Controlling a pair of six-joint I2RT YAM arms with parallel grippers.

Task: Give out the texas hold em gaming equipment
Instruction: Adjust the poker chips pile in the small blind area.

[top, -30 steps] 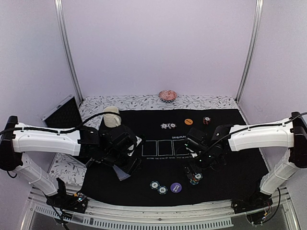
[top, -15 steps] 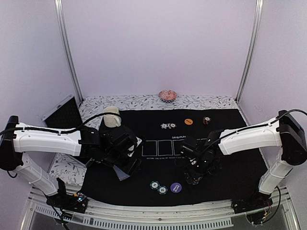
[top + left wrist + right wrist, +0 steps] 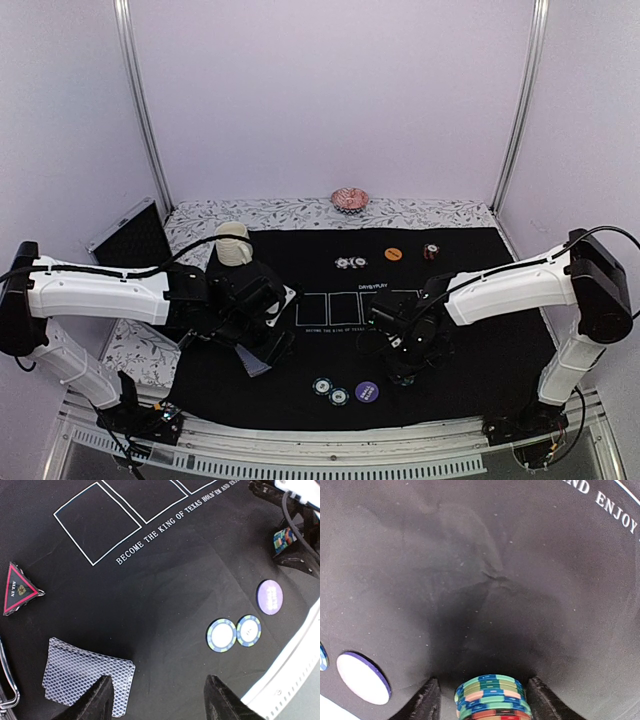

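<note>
The chip stack (image 3: 490, 696), with green, blue and orange stripes on its edges, is at the near-middle part of the black mat (image 3: 485, 580), right between the fingers (image 3: 429, 700) of the right pincer (image 3: 484, 702). One finger looks pressed up against it and the other has a thin dark sliver beside the stack, so honestly I can't tell if it's clamped or just straddling it. Just off to one side is the purple button (image 3: 362, 677), flat on the mat near the front edge.

Beside the purple button, two chips (image 3: 221, 635) lie flat, touching edge to edge. The left pincer (image 3: 160, 700) hangs over the mat with its fingers spread and nothing between them. The playing cards (image 3: 87, 672) lie face down in a small pile right by one of its fingers. The red-outlined triangle (image 3: 17, 587) is a bit past them, near the printed card boxes.

In the top view, an orange button (image 3: 393, 254) and a few more chips (image 3: 350, 263) sit at the far end of the mat. The cream mug (image 3: 233, 245) stands at the far-left corner by the left arm. The pink dish (image 3: 350, 199) sits on the flower-patterned table (image 3: 290, 212) behind the mat.
</note>
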